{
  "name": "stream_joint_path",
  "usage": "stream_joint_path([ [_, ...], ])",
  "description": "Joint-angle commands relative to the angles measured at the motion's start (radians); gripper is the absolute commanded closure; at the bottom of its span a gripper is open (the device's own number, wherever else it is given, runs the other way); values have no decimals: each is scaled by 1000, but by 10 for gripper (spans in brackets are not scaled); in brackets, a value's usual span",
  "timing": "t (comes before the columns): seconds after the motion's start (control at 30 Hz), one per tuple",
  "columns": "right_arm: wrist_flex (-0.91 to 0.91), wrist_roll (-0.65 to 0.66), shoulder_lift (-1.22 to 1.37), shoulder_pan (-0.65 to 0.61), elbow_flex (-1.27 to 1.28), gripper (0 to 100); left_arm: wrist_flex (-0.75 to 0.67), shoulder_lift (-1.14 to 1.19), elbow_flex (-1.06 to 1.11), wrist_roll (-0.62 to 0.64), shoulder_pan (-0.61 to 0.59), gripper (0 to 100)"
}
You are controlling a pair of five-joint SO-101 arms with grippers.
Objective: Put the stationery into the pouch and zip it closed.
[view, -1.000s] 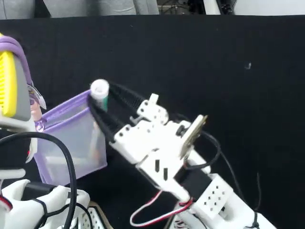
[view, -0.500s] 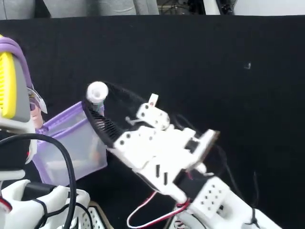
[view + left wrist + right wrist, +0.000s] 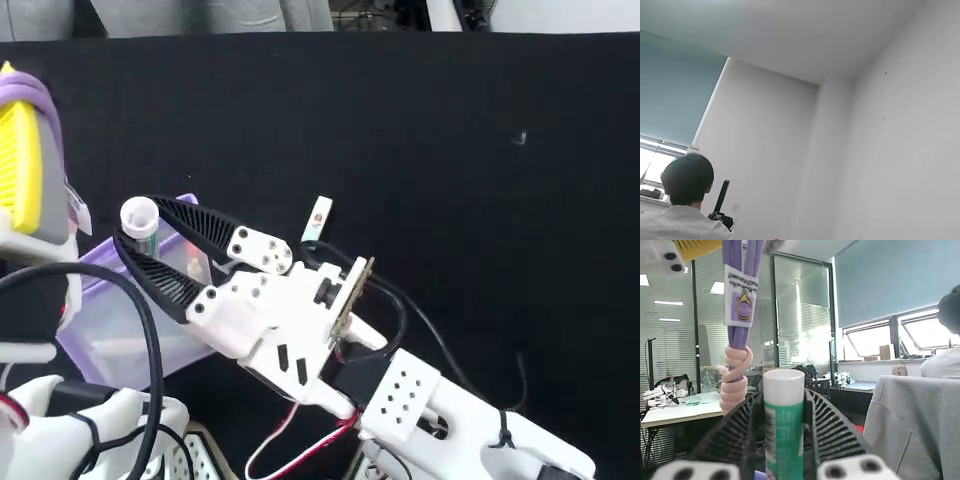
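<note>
Right fingers (image 3: 190, 220): pinching the glue stick (image 3: 139, 218) from both sides just under its white cap, as the right wrist view confirms (image 3: 732, 435).
Glue stick (image 3: 784, 430): upright between the black ribbed fingers, cap up, green body pointing down; this attitude suits a straight drop.
Pouch (image 3: 110, 320): translucent lilac, raised off the black bench (image 3: 450, 150) and tilted, mouth uppermost so that it faces the stick.
Strap (image 3: 742, 270): purple, running up to the yellow end of the left arm (image 3: 22, 170), with a pink coil (image 3: 735, 382) knotted round it (the pouch appears to hang from this strap, which would keep the mouth up and reachable).
Stick relative to pouch: directly over the upper edge of the mouth; whether the lower end has passed inside cannot be told.
Contents: pale shapes show through the pouch wall, too faint to name.
Stage, as judged: insertion in progress; release and zipping not yet done.
Risk, as judged: the hanging pouch may swing if the stick catches its rim.
</note>
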Motion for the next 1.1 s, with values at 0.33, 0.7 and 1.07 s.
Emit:
stream_joint_path([
  [0.33, -26, 11, -51, 41, -68, 988, 2, -5, -12, 9, 7, 971],
  [0.7, -57, 3, 47, 132, -91, 988, 3, -5, -12, 9, 5, 971],
  [1.07, -72, -110, 156, 61, -67, 987, 3, -5, -12, 6, 5, 971],
])
